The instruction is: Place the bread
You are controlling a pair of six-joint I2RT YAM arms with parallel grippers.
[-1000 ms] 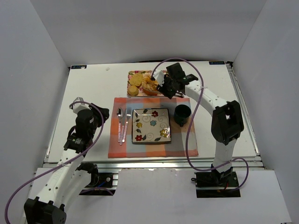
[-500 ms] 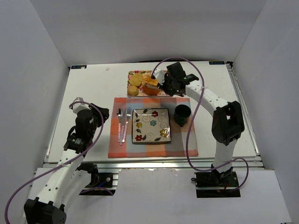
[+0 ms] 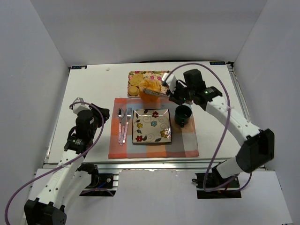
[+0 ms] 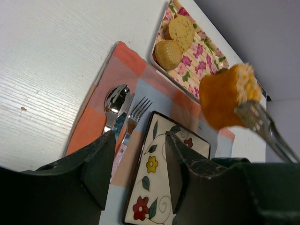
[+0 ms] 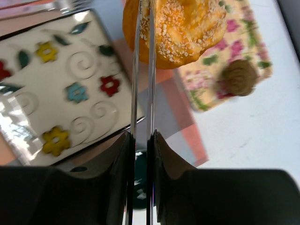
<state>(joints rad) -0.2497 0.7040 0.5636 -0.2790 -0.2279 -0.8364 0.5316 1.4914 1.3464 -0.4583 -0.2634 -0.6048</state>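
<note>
Bread: golden seeded bread roll (image 3: 150, 91), held in the air by its right side, clear of every surface. From above it sits over the near edge of the tray and the far edge of the placemat, just far of the plate.
Tongs: thin metal tongs (image 5: 151, 84), both blades pressed into the roll.
Right gripper: right gripper (image 3: 177, 93) clenched around the tongs' handles, right of the roll.
Tray: flowered rectangular tray (image 3: 133, 73) at the far middle of the table, with two small round buns (image 3: 134, 85) on its left side.
Plate: square white plate with painted flowers (image 3: 150, 133), nothing on it, lying on the placemat.
Placemat: orange and grey checked cloth placemat (image 3: 183, 143).
Cutlery: metal spoon (image 3: 120, 124) and fork (image 3: 127, 123), side by side left of the plate.
Cup: dark green cup (image 3: 183, 115), upright, just right of the plate.
Left gripper: left gripper (image 4: 138, 154), jaws apart and holding nothing, at the near left, well apart from the roll.
Table: white table (image 3: 93, 89).
</note>
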